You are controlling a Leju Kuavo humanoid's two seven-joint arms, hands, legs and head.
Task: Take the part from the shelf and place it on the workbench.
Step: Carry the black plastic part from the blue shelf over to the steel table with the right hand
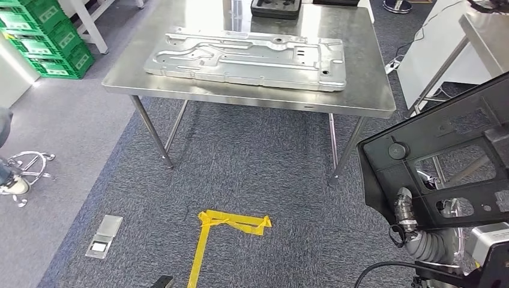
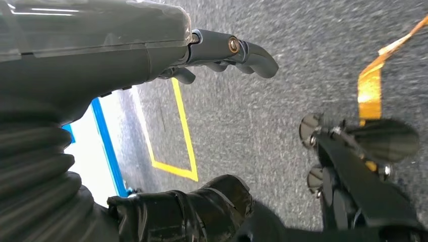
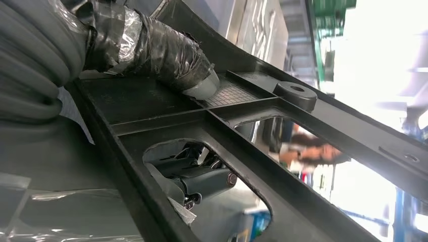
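Carpet [image 1: 252, 168] of grey weave stretches ahead of us to a steel workbench [image 1: 354, 66], well apart from where we stand. On its top lies a large pressed sheet-metal panel [image 1: 246, 57], flat and lengthwise, with a black tray [image 1: 275, 8] at the far edge behind it. Our right hand [image 1: 407, 211] grips the part [image 1: 432, 144], a black plastic frame with open cut-outs and a round boss, held up at the lower right of the head view, off the bench and tilted. In the right wrist view our taped thumb [image 3: 166, 55] presses on the ribbed face of the part [image 3: 262, 116], while darker fingers [image 3: 202, 176] show through one cut-out, curled against the other side. Our left hand [image 2: 222, 50] hangs over the floor holding nothing, its dark fingers [image 2: 255, 55] gently bent and apart. Yellow tape [image 1: 231, 225] marks a corner on the carpet in front of us, and a metal floor socket plate [image 1: 104, 235] sits to its left. Green crates [image 1: 48, 36] are stacked at the upper left, beside a chair base [image 1: 27, 168] on the paler floor.
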